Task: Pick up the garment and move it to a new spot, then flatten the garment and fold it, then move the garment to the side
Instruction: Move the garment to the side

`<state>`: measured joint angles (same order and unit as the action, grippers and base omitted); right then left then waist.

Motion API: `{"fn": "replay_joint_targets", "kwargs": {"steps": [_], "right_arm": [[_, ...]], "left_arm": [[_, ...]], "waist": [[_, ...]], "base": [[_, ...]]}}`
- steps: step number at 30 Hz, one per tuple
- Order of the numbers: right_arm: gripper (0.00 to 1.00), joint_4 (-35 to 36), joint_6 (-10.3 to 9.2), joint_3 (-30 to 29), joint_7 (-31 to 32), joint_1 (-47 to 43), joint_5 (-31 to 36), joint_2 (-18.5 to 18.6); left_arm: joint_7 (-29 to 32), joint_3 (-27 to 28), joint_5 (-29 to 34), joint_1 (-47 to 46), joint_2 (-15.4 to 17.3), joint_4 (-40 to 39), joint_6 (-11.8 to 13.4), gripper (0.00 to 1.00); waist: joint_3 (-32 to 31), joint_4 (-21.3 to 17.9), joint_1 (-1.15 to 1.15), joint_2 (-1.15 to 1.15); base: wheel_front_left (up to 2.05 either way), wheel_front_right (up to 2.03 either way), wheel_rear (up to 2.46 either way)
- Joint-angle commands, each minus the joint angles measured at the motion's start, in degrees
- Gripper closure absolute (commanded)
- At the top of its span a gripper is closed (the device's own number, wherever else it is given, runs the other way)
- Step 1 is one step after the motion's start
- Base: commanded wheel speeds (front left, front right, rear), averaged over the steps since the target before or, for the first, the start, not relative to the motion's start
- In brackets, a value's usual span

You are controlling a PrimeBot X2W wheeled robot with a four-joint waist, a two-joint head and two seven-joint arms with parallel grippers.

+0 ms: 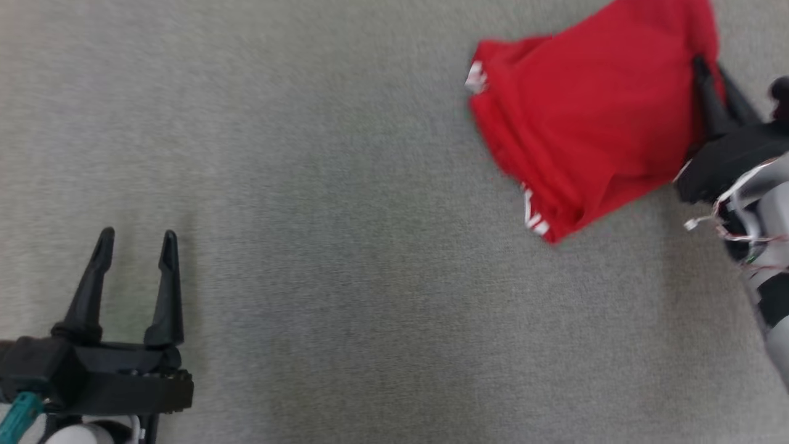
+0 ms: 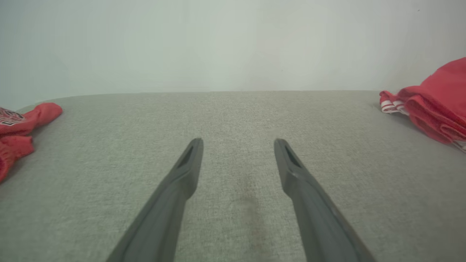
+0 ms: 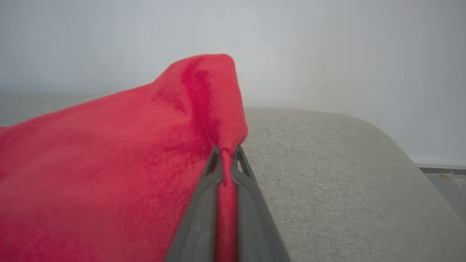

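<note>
Garment (image 1: 585,117), red and folded, lies at the far right of the grey surface (image 1: 345,246). My right pincer (image 1: 709,66) is clamped on a fold at its right edge, so I judge the flattening and folding done; only setting aside is left to finish. My left pincer (image 1: 138,234) hovers well apart at lower left, fingers spread, holding nothing.

Soft even light, slight blur
</note>
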<state>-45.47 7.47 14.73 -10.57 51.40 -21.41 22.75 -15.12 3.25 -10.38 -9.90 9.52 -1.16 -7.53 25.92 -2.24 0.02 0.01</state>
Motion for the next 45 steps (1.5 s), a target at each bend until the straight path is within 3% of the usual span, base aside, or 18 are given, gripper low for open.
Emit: {"fn": "replay_joint_targets", "kwargs": {"steps": [1,10,15,24,33,34,35,37,45], "right_arm": [[1.00,0.5,0.01,-0.3,0.1,0.9,0.4,0.4],[1.00,6.3,0.01,-2.9,3.3,4.2,2.5,5.5],[1.00,10.0,0.01,-4.9,7.0,6.7,3.8,8.8],[1.00,12.9,0.01,-6.7,13.6,10.8,4.7,12.6],[1.00,9.9,0.01,-8.0,14.7,13.5,7.7,14.1],[0.68,9.5,0.01,-8.3,14.5,13.7,8.1,14.0],[0.06,9.1,0.01,-8.5,14.3,13.9,8.8,14.1],[0.00,8.8,0.01,-8.8,13.8,14.1,9.5,14.1],[0.00,7.5,0.01,-8.9,9.2,14.3,12.4,12.8]], "left_arm": [[0.0,0.1,-0.3,-0.9,0.6,-0.5,0.1,0.00],[0.0,0.8,-0.7,0.0,4.2,-4.6,0.1,0.00],[0.0,0.6,-0.6,1.5,4.4,-6.6,0.1,0.00],[0.4,-0.8,-1.1,2.4,4.1,-7.2,-0.2,0.00],[0.6,-1.1,-1.9,1.9,3.6,-6.2,-0.2,0.00],[0.6,-1.1,-1.9,1.8,3.5,-6.1,-0.2,0.00],[0.6,-1.0,-1.9,1.7,3.5,-5.8,-0.2,0.00],[0.7,-1.0,-1.9,1.7,3.4,-5.6,-0.2,0.00],[0.6,-0.7,-2.0,1.3,2.2,-4.2,0.0,0.00]], "waist": [[6.8,-5.9,-0.02,-0.01],[12.0,-12.5,-0.02,-0.01],[13.4,-14.6,-0.02,-0.01],[14.6,-14.7,-0.02,-0.01],[15.6,-12.9,-0.02,-0.01],[15.6,-12.7,-0.02,-0.01],[15.6,-12.6,-0.02,-0.01],[15.6,-12.4,-0.02,-0.01],[12.4,-11.0,-0.02,-0.01]], "base": [[0.00,0.00,0.00],[0.00,0.00,0.00],[0.00,0.00,0.00],[0.00,0.00,0.00],[0.00,0.00,0.00],[0.00,0.00,0.00],[0.00,0.00,0.00],[0.00,0.00,0.00],[0.00,0.00,0.00]]}}
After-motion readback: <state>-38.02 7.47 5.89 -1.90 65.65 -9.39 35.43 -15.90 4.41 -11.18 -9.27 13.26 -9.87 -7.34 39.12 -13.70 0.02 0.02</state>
